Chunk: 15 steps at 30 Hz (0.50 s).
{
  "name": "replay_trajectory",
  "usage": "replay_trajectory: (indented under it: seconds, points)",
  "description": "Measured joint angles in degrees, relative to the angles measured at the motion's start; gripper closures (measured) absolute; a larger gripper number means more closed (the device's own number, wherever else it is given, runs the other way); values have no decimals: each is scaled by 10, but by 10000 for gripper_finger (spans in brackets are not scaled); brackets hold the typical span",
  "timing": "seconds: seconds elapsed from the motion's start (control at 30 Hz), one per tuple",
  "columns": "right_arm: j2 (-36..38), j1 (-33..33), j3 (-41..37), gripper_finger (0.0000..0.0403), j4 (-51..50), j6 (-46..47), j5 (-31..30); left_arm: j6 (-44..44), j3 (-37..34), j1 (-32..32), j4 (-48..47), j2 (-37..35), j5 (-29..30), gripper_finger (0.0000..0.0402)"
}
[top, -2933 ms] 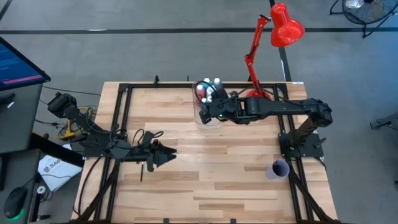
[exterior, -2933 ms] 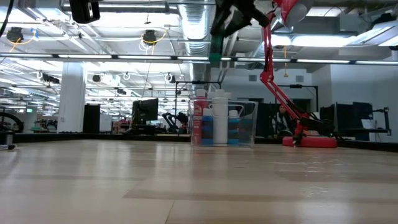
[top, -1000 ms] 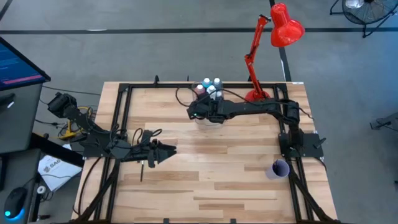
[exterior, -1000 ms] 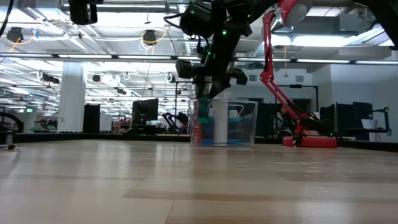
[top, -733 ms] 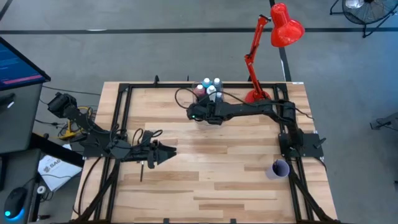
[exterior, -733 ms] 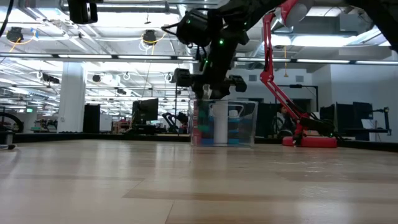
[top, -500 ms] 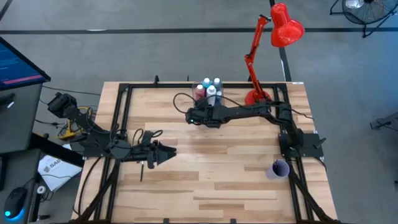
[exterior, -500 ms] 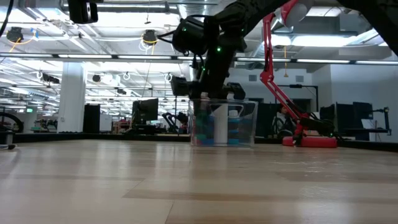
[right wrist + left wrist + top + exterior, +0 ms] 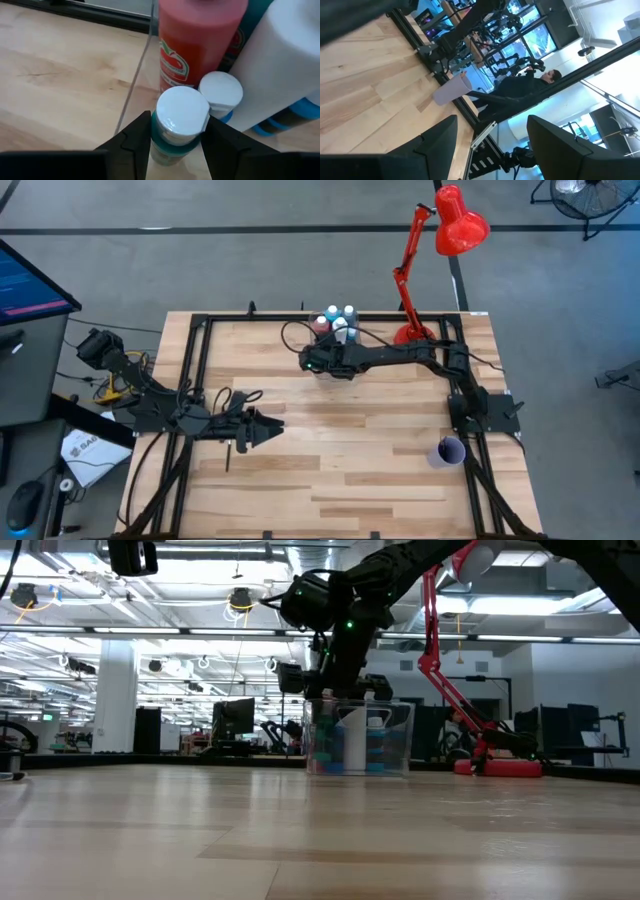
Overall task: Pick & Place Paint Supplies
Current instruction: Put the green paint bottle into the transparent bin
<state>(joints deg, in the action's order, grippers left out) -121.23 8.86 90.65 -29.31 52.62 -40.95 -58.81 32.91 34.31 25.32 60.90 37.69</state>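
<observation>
While the left gripper (image 9: pixel 262 429) is waiting open near the table's left, the right gripper (image 9: pixel 176 131) is clasping a small blue-green bottle (image 9: pixel 179 122) inside the clear box (image 9: pixel 398 740); releasing and withdrawing likely follows.

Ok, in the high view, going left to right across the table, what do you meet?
Left gripper → right gripper, at the clear box → paint bottles → red lamp → purple cup.
</observation>
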Motion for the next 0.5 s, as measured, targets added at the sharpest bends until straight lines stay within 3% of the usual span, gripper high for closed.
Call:
replay_trajectory:
  seconds: [0.5]
  points:
    - [0,3,0,246,11,0,0,-2,0,0,0,0,1,168]
